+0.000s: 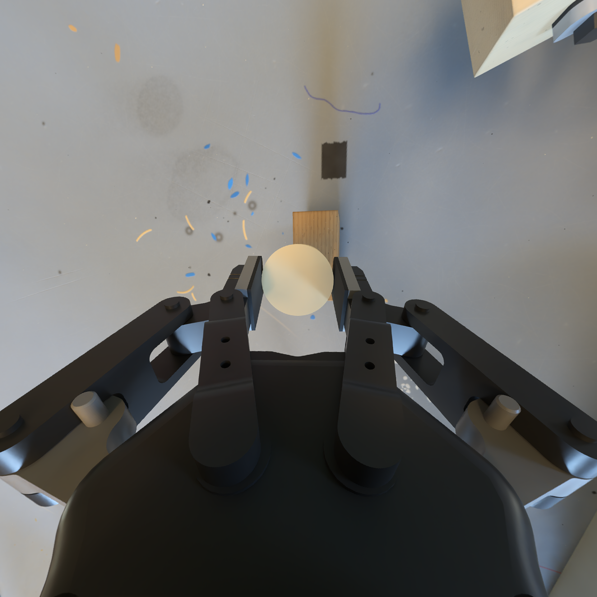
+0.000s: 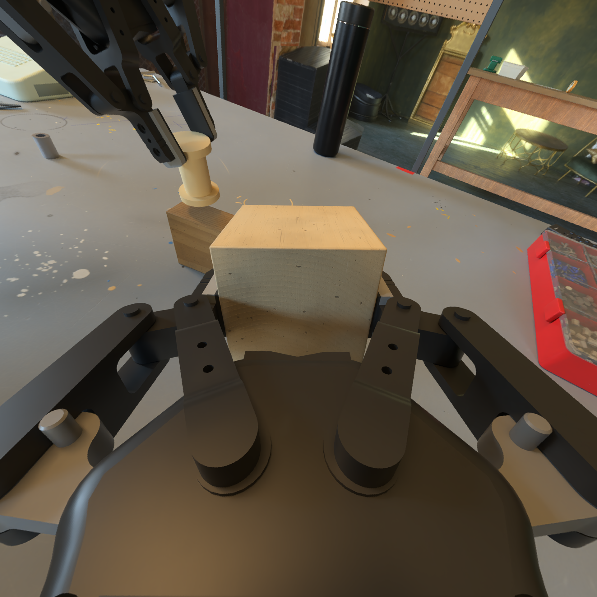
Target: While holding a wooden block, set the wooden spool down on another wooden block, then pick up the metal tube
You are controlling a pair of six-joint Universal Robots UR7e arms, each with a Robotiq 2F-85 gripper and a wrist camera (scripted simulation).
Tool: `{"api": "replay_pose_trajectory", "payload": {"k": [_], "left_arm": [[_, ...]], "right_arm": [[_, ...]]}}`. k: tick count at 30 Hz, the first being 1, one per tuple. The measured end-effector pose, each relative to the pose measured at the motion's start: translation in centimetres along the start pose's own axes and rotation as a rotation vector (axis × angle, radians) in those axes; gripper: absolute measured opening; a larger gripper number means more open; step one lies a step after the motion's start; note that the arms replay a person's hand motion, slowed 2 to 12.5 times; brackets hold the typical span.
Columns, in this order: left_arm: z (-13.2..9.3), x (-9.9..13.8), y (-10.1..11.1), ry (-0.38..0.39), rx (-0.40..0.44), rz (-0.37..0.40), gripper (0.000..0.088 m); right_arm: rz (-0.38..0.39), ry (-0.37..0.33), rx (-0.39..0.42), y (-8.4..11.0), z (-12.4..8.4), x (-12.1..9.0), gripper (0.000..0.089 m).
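Observation:
My left gripper (image 1: 297, 281) points down, its pads against the top flange of the pale wooden spool (image 1: 297, 290). In the right wrist view this gripper (image 2: 182, 135) holds the spool (image 2: 195, 171) slightly tilted, its bottom flange at the top of a small wooden block (image 2: 193, 239). I cannot tell if they touch. That block (image 1: 316, 231) lies under and beyond the spool. My right gripper (image 2: 297, 284) is shut on a large pale wooden block (image 2: 297, 258), held above the table; it also shows top right in the left wrist view (image 1: 504, 35). A short grey metal tube (image 2: 46, 145) stands upright at far left.
A tall black cylinder (image 2: 342, 80) stands near the table's far edge. A red parts tray (image 2: 549, 323) lies at the right edge. A pale device (image 2: 19, 74) sits far left. A dark rectangular patch (image 1: 334, 160) marks the paint-flecked grey table (image 2: 420, 258).

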State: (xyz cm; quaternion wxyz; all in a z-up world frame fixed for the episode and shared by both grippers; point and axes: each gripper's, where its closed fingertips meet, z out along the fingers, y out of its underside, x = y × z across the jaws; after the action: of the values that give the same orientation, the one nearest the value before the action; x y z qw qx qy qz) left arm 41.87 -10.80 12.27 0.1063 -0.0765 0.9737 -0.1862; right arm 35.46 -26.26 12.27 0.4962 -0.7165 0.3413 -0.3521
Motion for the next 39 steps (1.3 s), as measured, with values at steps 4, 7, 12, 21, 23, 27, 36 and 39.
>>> {"api": "replay_pose_trajectory", "payload": {"k": [4,7,12,21,23,27,36,39], "left_arm": [[0.6,0.1,-0.2,0.01,-0.006,-0.008,0.0384],[0.8,0.1,-0.2,0.008,-0.011,-0.015,0.0384],[1.2,0.1,-0.2,0.008,-0.019,-0.025,0.0384],[1.4,0.4,-0.3,0.032,-0.028,-0.031,0.0384],[1.5,0.4,-0.4,0.032,-0.027,-0.032,0.0384],[1.6,0.4,-0.5,0.031,-0.02,-0.037,0.0385],[1.6,0.3,-0.6,0.029,-0.016,-0.04,0.0385],[1.6,0.3,-0.7,0.033,-0.019,-0.043,0.0385]], "right_arm": [[0.0,0.006,0.001,0.1,-0.2,0.2,0.0624],[0.005,0.009,0.002,0.1,-0.3,0.3,0.0624],[0.012,0.012,0.003,0.2,-0.3,0.4,0.0624],[0.004,0.007,0.004,0.1,-0.2,0.2,0.0624],[0.003,0.006,0.005,0.0,-0.2,0.2,0.0624],[0.004,0.006,0.005,0.1,-0.2,0.2,0.0624],[0.006,0.008,0.005,0.1,-0.2,0.3,0.0624],[0.002,0.011,0.005,0.1,-0.2,0.3,0.0624]]}}
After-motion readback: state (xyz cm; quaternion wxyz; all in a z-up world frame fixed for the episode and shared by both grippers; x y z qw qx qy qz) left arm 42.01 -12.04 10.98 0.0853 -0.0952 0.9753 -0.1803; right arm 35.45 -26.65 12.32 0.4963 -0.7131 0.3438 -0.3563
